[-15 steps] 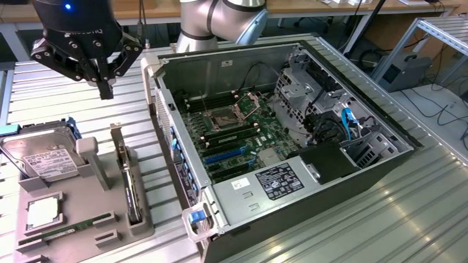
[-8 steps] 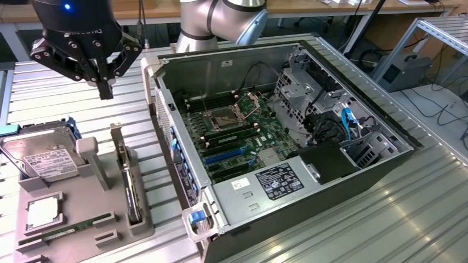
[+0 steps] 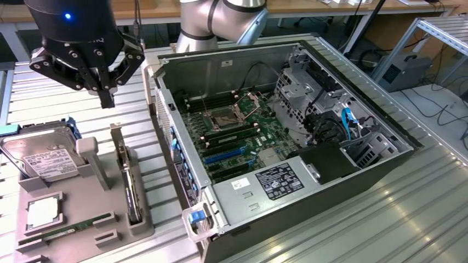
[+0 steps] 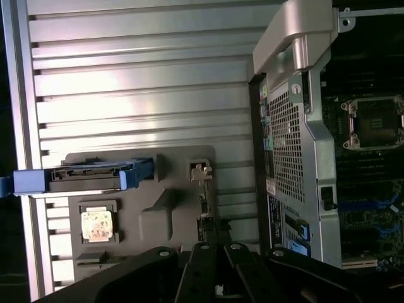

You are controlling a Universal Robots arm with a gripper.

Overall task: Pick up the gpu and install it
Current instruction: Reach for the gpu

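The gpu [image 3: 129, 183] stands on edge in a slot of the grey holder [image 3: 109, 213], its silver bracket at the far end. In the wrist view the gpu [image 4: 203, 218] is a thin edge-on strip with its bracket tab above it. My gripper [image 3: 107, 97] hangs shut and holds nothing, in the air above the bracket end of the card and apart from it. Its black fingers [image 4: 203, 268] sit together over the card's line. The open computer case [image 3: 219, 66] lies to the exterior view's right, its motherboard [image 3: 241, 145] with blue slots exposed.
The holder also carries a silver hard drive [image 3: 45, 159] in a blue caddy, a processor [image 3: 44, 212] and a green memory stick [image 3: 69, 226]. The case's side wall [image 4: 290, 145] stands close beside the holder. All rests on a ribbed metal table [image 3: 380, 219].
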